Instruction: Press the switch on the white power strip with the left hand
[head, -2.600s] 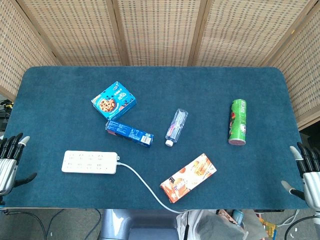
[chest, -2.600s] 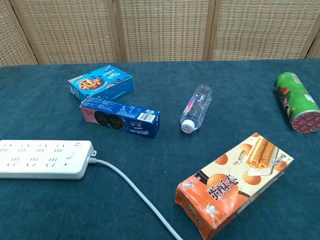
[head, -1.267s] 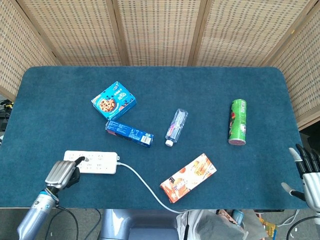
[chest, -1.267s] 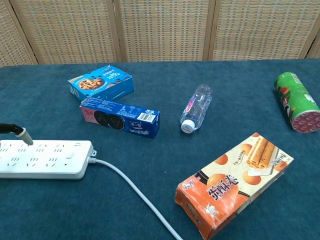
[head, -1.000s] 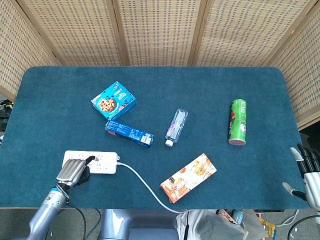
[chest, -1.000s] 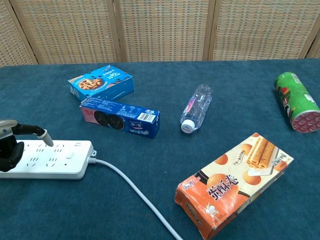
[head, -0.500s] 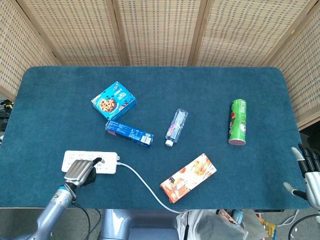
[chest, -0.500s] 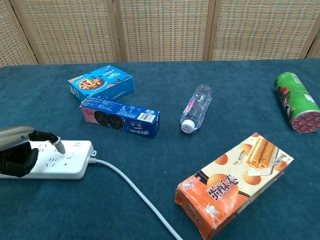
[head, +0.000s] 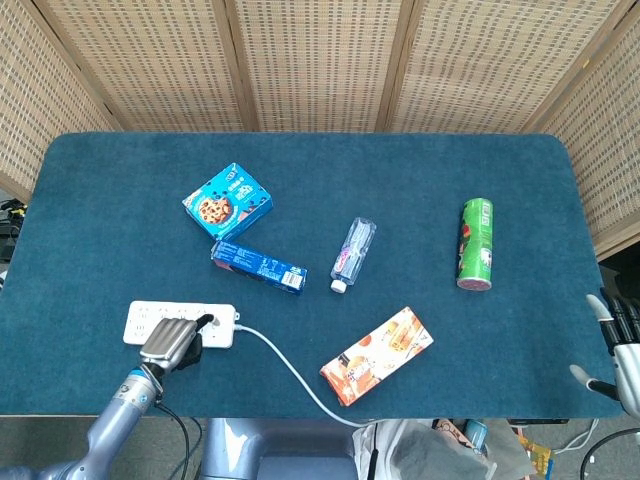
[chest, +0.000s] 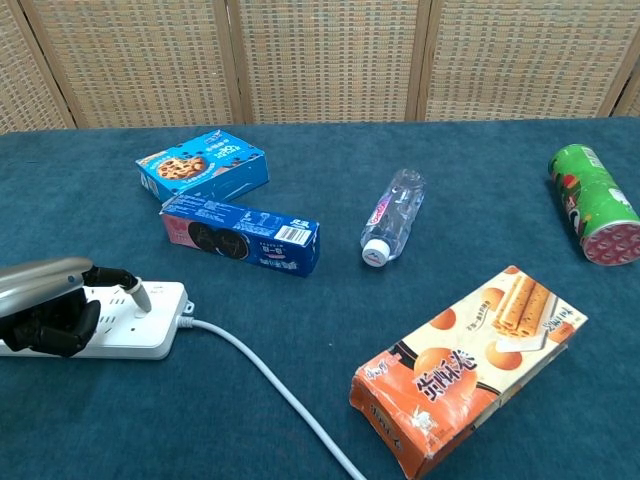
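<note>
fingers of the left hand (chest: 50, 305) curl in, one extended onto the white power strip (chest: 160, 335) at lower left, holding nothing; its tip sits at the switch end, the press seemingly underway, unconfirmed.

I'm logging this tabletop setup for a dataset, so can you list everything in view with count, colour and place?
power strip: 1, white, near left of the table, cord trailing right
cookie box: 1, light blue, back left
biscuit box: 1, dark blue, just in front of the cookie box
water bottle: 1, clear, centre, lying down
chip can: 1, green, right, lying down
wafer box: 1, orange, near centre-right
left hand: 1, over the power strip, one finger extended onto it
right hand: 1, off the right edge, fingers apart
</note>
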